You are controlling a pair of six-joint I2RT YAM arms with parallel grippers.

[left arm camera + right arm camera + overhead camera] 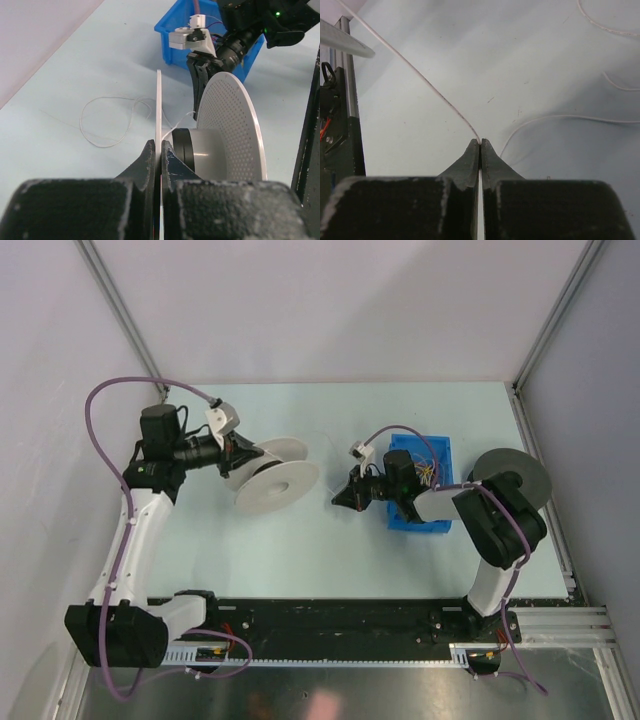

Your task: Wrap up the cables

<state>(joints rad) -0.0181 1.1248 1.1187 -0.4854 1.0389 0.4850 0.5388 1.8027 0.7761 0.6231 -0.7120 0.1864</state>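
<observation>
The winding step looks to be in hand on the pale table. The left gripper is clamped on one flange of the white spool, holding it with its axis pointing roughly across the line to the right arm. The blue bin sits under the right arm, with the bunch of coloured cables inside it. The right gripper is pinched tight on a thin white cable, just beside the spool. The next move probably calls for leading this strand round the hub under light tension, without letting it slip. Both wrist views show the slack cable lying on the table, and the left one also shows the strand reaching the hub. Only the right wrist view shows the pinch itself. The bin's contents show from above and in the left wrist view.
</observation>
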